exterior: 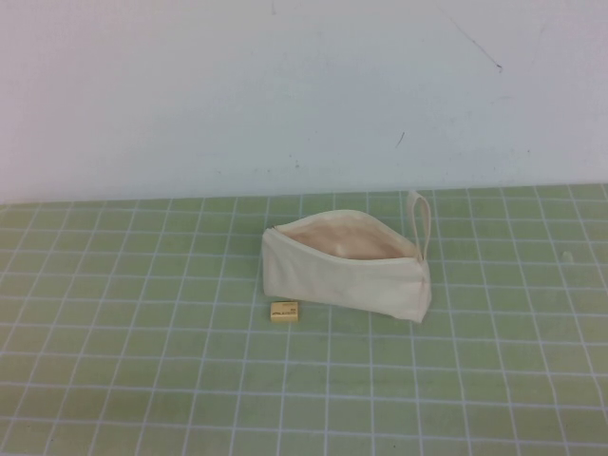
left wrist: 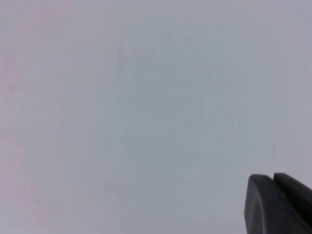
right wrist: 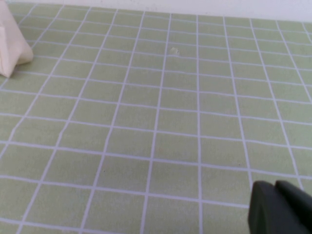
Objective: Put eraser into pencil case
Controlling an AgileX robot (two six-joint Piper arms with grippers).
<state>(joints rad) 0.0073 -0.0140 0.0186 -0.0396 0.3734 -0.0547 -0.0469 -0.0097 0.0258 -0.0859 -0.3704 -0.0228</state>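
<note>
The cream pencil case [exterior: 347,277] lies on the green grid mat near the middle of the high view, its zip open and the tan lining showing, with the loop strap [exterior: 424,224] at its right end. The small yellow-tan eraser [exterior: 284,312] lies on the mat just in front of the case's left end, close to it. Neither arm shows in the high view. My left gripper [left wrist: 273,178] is shut and empty, facing a blank pale wall. My right gripper [right wrist: 275,184] is shut and empty above the mat, well to the right of the case, whose corner [right wrist: 12,44] shows in the right wrist view.
The green mat with white grid lines [exterior: 142,380] covers the table. A pale wall [exterior: 285,95] rises behind it.
</note>
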